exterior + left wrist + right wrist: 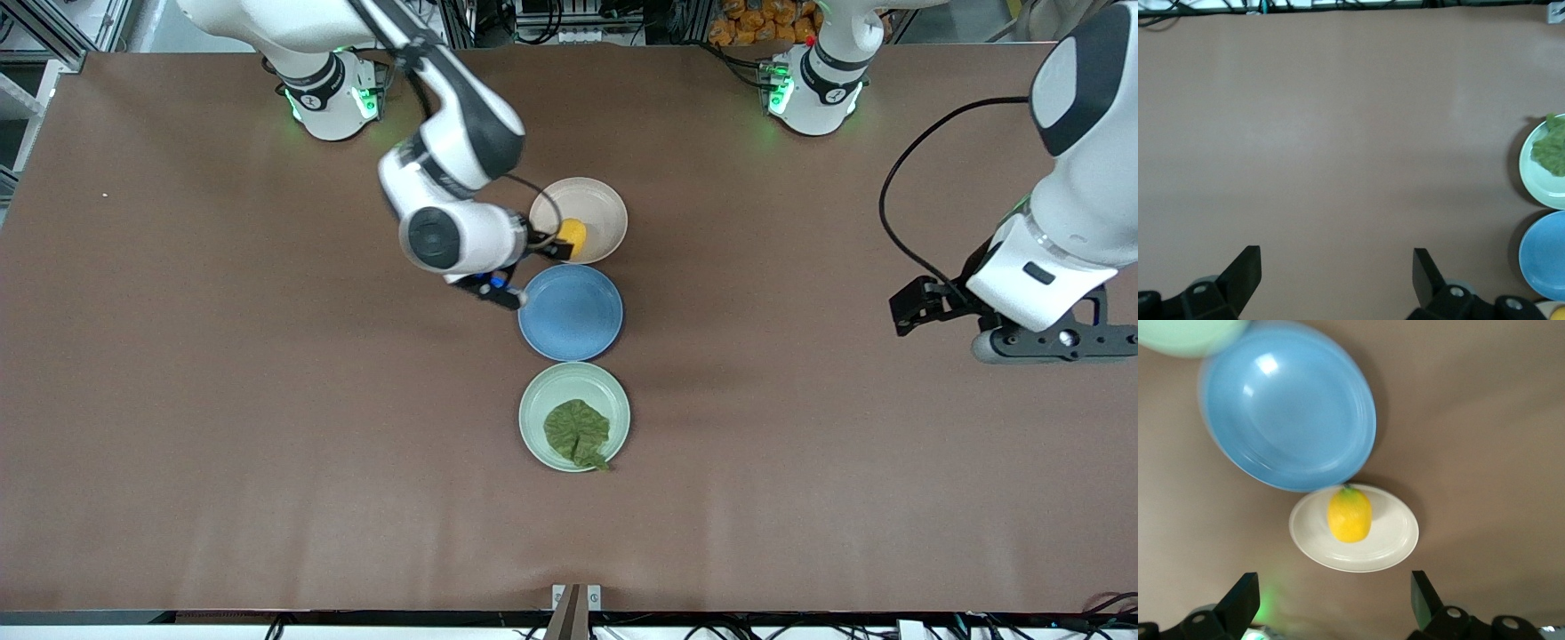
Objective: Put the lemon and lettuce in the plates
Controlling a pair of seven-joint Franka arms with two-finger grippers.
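Resting in the beige-pink plate [594, 200], the lemon [573, 234] lies on that plate's surface toward the rim nearest the front camera, its small green tip pointing toward the blue plate [571, 313]. The right wrist view shows the lemon [1349, 515] lying free in the beige-pink plate [1395, 537], with no finger touching it.

The three plates stand in a row at mid-table. The beige-pink plate is farthest from the front camera, the blue plate comes next, and the mint green plate [542, 391] is nearest. The blue plate [1288, 407] sits just beside the beige-pink one; whether their rims touch cannot be determined.

The lettuce [577, 433] lies flat in the mint green plate, with its stem point reaching over the rim nearest the front camera. The left wrist view shows the lettuce [1551, 148] in the mint green plate [1533, 175] at the picture's edge, with the blue plate [1546, 257] beside it.

The right gripper [1335, 603] is up in the air over the edge of the beige-pink plate. Its fingers [1243, 597] are spread wide apart and hold nothing.

The left arm is moving at its own end of the table, well apart from the plates. The left gripper [1337, 277] hangs over bare table [1338, 133], its fingers [1246, 270] spread wide and empty.
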